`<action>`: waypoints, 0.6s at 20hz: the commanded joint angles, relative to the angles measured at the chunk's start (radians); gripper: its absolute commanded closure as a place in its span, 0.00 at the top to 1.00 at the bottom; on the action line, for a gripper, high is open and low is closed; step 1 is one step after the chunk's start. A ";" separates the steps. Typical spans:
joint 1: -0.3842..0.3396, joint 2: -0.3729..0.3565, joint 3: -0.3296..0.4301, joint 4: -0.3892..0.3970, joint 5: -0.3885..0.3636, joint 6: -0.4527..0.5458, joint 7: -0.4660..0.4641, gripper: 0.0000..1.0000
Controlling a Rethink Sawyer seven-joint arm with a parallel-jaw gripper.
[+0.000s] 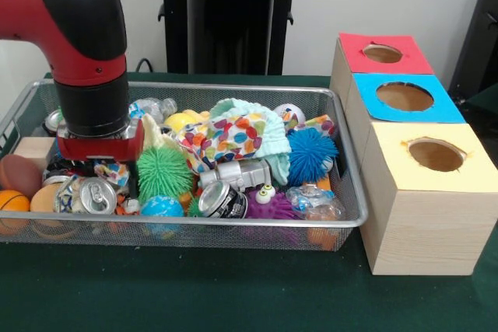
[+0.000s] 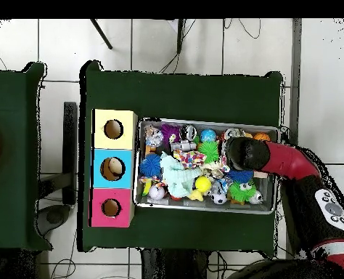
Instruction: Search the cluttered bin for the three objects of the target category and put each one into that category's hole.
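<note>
The wire mesh bin (image 1: 194,227) stands on the green table and is full of clutter; it also shows in the overhead view (image 2: 204,211). My red and black arm comes down into the bin's left end. The gripper (image 1: 97,162) is low among the objects there, above a crushed can (image 1: 93,194); its tips are hidden. In the overhead view the arm's head (image 2: 246,152) covers it. Three wooden boxes with a hole each stand beside the bin: red top (image 1: 383,54), blue top (image 1: 405,97), yellow top (image 1: 436,155).
In the bin lie a second crushed can (image 1: 222,200), a green spiky ball (image 1: 163,172), a blue spiky ball (image 1: 311,153), a purple toy (image 1: 268,204), a dotted cloth (image 1: 226,134), a plastic bottle (image 1: 156,106) and an orange ball (image 1: 12,200).
</note>
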 commanded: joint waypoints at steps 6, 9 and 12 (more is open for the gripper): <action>0.011 -0.219 0.017 0.027 0.059 0.223 -0.048 1.00; 0.023 -0.240 0.013 0.006 0.068 0.297 -0.058 1.00; 0.008 -0.208 0.019 0.048 0.055 0.211 -0.026 1.00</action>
